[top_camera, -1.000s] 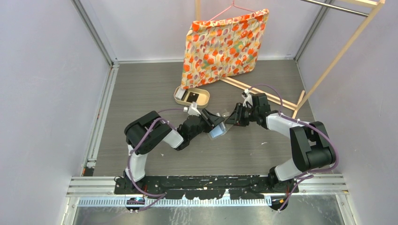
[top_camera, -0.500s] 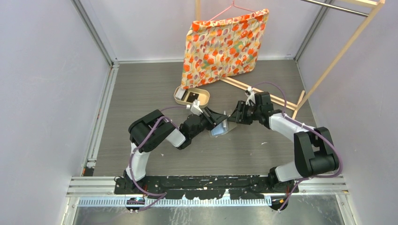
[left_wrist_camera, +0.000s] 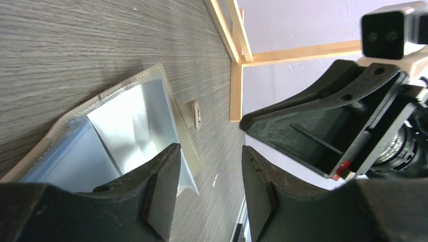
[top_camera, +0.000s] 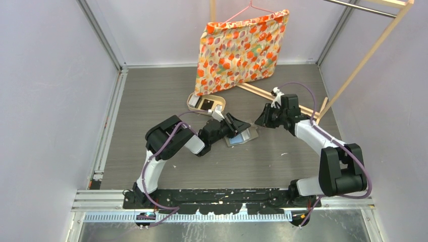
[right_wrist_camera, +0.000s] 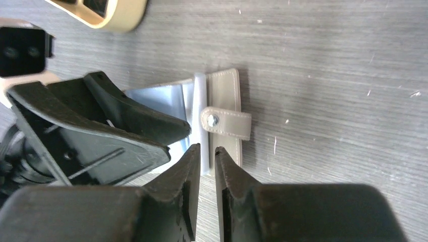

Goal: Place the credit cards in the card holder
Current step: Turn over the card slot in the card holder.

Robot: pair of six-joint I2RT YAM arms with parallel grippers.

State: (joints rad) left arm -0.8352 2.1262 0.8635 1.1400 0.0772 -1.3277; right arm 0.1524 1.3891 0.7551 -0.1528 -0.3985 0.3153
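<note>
Item: card holder (top_camera: 242,139), grey, laid open and flat on the grey wood-grain table (top_camera: 166,91), near its middle, just near and right of the tan oval tray (top_camera: 191,105). Pale blue-white clear pockets are turned upward, and a grey strap (right_wrist_camera: 227,122) with a metal snap is folded over the right-hand flap. Left gripper (top_camera: 241,126): set low over the left part of the holder, jaws parted to a middling width. One finger (left_wrist_camera: 161,176) is seen overlapping the edge of a clear pocket, though contact cannot be told; bare table is seen in the gap and nothing is clamped. Right gripper (top_camera: 259,121): held just far and right of the holder, apart from it, tips aimed at the strap side, jaws drawn to a narrow slit in which no card is seen. Credit cards: one black card (top_camera: 206,104) is lodged in the tray; whether any card is seated in the pockets cannot be told. Also present: a floral orange cloth (top_camera: 242,48) hung on a hanger at the far side, and a pale wooden frame (top_camera: 272,96) at the far right.
</note>
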